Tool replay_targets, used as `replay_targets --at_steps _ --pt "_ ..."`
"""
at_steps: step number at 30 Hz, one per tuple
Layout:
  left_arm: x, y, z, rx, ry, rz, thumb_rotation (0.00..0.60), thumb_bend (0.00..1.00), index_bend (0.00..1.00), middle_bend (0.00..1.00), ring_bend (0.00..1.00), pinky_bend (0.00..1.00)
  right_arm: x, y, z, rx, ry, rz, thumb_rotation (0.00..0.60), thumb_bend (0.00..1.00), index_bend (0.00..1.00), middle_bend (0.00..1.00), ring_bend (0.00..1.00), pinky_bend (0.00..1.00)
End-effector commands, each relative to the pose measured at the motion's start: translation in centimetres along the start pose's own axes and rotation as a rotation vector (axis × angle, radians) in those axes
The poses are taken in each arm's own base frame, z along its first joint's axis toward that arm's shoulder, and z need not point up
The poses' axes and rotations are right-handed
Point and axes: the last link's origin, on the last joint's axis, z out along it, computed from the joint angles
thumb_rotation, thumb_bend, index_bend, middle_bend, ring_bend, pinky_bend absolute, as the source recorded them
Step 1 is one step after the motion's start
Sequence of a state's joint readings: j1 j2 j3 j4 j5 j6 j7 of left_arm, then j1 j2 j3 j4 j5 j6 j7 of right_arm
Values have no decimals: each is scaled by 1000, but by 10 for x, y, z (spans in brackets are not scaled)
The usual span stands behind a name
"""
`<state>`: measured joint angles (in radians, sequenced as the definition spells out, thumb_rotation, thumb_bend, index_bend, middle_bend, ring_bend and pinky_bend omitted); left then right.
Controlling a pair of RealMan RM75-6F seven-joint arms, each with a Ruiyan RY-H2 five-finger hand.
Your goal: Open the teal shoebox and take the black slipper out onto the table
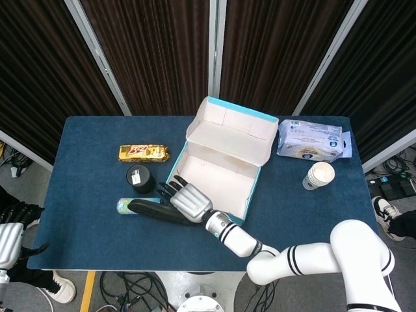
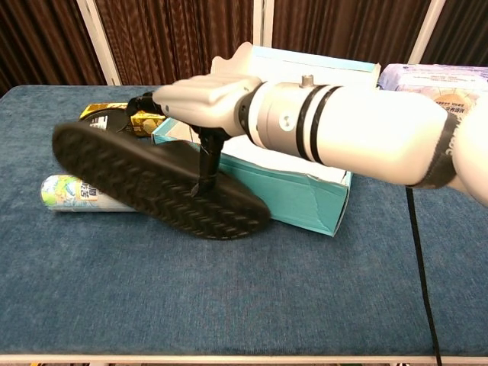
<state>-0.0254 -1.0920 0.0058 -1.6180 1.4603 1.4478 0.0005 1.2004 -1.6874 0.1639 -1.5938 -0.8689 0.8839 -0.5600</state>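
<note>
With the black slipper (image 2: 156, 187) out of the box and carried sole-toward-camera above the near strip of the table (image 2: 229, 305), the main risk I see is a bad set-down. The right hand (image 2: 206, 99) is opening to release it, one dark finger still reaching down to it in the chest view. The slipper sits tilted, toe end pointing to the robot's left and riding higher; whether the heel end touches the cloth I cannot tell. A release at this tilt would likely let it flop or roll, though it should land on the table. Just behind the toe lies the green can (image 2: 72, 194) on its side; a further sweep left could nudge it rolling. The black round tin (image 1: 140, 179) and the yellow snack bar (image 1: 144, 153) lie beyond it, also within the sweep. The teal shoebox (image 1: 214, 175) stands open and empty next to the hand, lid back; the forearm could drag its near wall. Farther right, wipes pack (image 1: 310, 140) and paper cup (image 1: 319, 175) look safe. The left hand (image 1: 8, 234) hangs off the table's left edge, fingers loosely spread, empty.
</note>
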Motion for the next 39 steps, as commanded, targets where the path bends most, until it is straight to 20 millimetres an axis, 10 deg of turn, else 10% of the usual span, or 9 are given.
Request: replay_targets --at_steps 1,16,22,31,39 --pt "0 0 0 -1 0 0 600 0 249 196 97 118 4 0 3 6 6 -9 600 0 0 0 0 0" --pt "1 0 -1 1 2 2 600 0 250 196 97 118 2 4 2 -17 22 -29 600 0 0 0 0 0" --pt "2 -3 -1 5 23 4 600 0 249 196 97 118 23 22 -29 -34 116 -28 600 0 0 6 0 0" --pt "-1 1 7 -21 84 2 600 0 249 196 97 118 32 107 -181 -320 271 -42 600 73 72 144 43 66" --pt "-8 7 14 -29 148 8 600 0 249 196 97 118 -3 150 -337 -665 345 25 600 100 77 98 12 37"
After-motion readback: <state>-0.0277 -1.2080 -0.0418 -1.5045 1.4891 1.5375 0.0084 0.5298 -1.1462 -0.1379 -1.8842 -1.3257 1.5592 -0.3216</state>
